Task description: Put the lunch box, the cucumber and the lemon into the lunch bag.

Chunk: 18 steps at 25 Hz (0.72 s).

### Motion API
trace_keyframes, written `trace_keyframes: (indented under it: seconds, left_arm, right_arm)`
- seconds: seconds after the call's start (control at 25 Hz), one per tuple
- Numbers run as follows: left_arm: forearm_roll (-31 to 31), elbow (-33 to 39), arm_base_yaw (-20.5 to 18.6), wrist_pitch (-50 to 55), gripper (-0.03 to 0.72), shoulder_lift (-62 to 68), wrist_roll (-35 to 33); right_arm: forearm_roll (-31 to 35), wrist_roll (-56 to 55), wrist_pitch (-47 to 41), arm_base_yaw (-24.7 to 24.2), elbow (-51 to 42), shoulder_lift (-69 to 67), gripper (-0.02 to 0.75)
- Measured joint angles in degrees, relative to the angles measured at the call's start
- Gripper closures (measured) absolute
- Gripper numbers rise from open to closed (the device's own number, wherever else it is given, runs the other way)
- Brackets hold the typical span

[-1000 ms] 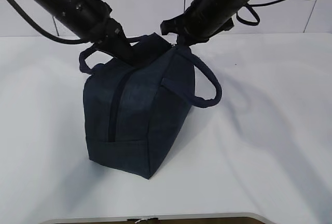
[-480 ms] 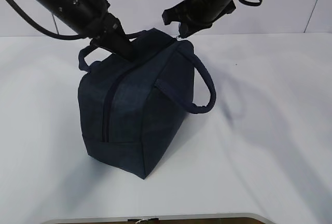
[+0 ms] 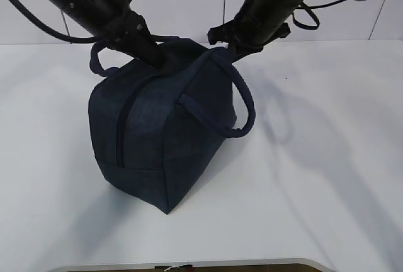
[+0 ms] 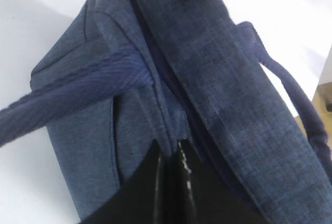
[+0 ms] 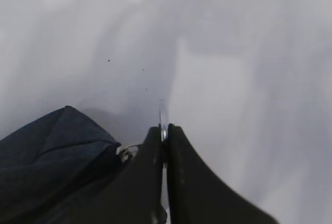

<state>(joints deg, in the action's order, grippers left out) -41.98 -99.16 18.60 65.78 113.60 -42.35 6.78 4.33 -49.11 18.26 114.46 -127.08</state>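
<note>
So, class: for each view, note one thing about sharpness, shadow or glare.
Exterior view: sharp; soft shadows of the arms and lunch bag on the table. Left wrist view: fabric weave fairly crisp, left gripper fingers dark and blurred. Right wrist view: hazy, right gripper blurred.

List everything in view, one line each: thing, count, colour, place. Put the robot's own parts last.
lunch bag: one, dark navy, standing on the table left of centre, zipper line running up its near face.
bag handles: two, navy loops, one hanging on the bag's right side, one behind its top left.
zipper ring pull: one, silver, at the bag's far top end, between the right fingers.
table: one, white, under everything.
left gripper: one, black, shut on the bag's top fabric.
right gripper: one, black, shut on the ring pull.
lunch box, cucumber, lemon: none visible.
</note>
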Motion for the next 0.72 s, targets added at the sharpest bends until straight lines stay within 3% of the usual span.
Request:
trace_keyframes:
  seconds: [0.36, 0.72]
  left_arm:
    - [1.0, 0.0, 0.0, 3.1, 0.7, -0.7, 0.0]
    - [1.5, 0.1, 0.0, 3.4, 0.701, -1.0, 0.1]
  right_arm:
    - [11.7, 7.7, -9.7, -2.1, 1.3, -1.5, 0.733]
    - [13.9, 8.5, -12.0, -2.1, 2.7, -4.2, 0.733]
